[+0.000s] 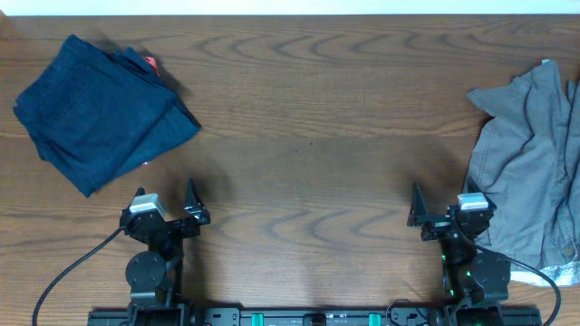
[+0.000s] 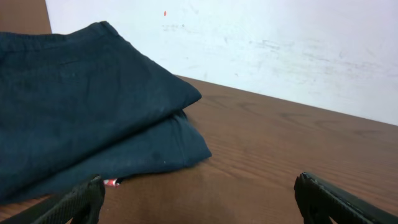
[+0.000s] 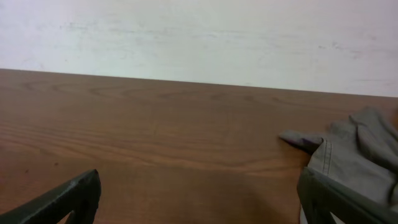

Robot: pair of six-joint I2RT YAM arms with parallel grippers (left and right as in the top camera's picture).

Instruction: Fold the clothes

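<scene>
At the worktop's (image 1: pixel 308 136) near edge, the left pincer (image 1: pixel 165 206) and right pincer (image 1: pixel 444 213) sit parked, both spread wide and empty. Farther back, a navy garment (image 1: pixel 100 113) lies folded at left, seemingly finished; a crumpled grey shirt (image 1: pixel 530 172) awaits folding at right.

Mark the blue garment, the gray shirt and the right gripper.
blue garment (image 1: pixel 95 118), overhead view, middle of its top layer.
gray shirt (image 1: pixel 530 163), overhead view, its crumpled middle.
right gripper (image 1: pixel 442 208), overhead view, midway between its open fingers.
</scene>
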